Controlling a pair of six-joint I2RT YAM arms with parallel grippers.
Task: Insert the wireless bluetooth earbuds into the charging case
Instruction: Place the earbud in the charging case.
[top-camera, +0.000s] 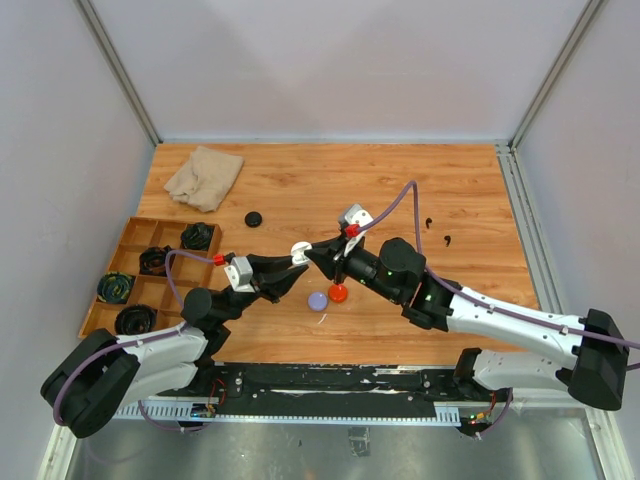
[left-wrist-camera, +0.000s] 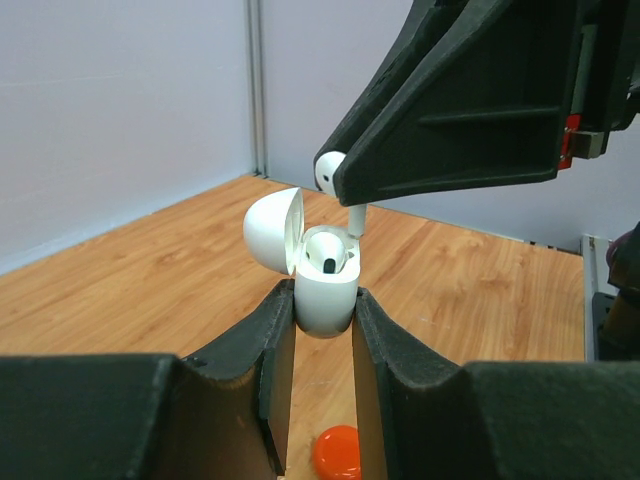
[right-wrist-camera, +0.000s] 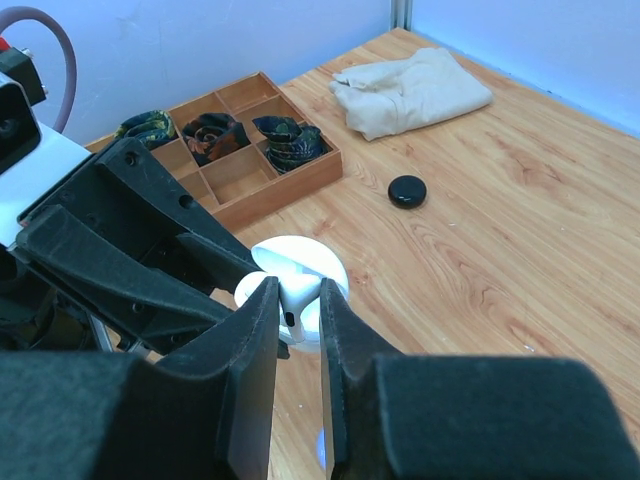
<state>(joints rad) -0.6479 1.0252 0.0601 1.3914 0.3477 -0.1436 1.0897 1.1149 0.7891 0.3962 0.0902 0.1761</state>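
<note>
Left pincer (top-camera: 298, 260): we see it pinching the white charging case (left-wrist-camera: 325, 305) by its body, lid swung open, raised over the middle of the table (top-camera: 450, 180).
Right pincer (right-wrist-camera: 297, 300): we see it clamped on a white earbud (left-wrist-camera: 327, 172), stem pointing down, just above the open case.
Inside the case: we spot one bud (left-wrist-camera: 328, 255) already seated.
Beneath the pincers: a red puck (top-camera: 338, 293) and a lilac puck (top-camera: 318, 300) lie side by side.
Right side: two tiny black buds (top-camera: 428, 221).
Far left: a cloth (top-camera: 204, 176).

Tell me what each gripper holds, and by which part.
Left gripper: the open white charging case, by its lower body. Right gripper: a white earbud, near its head, stem down.
</note>
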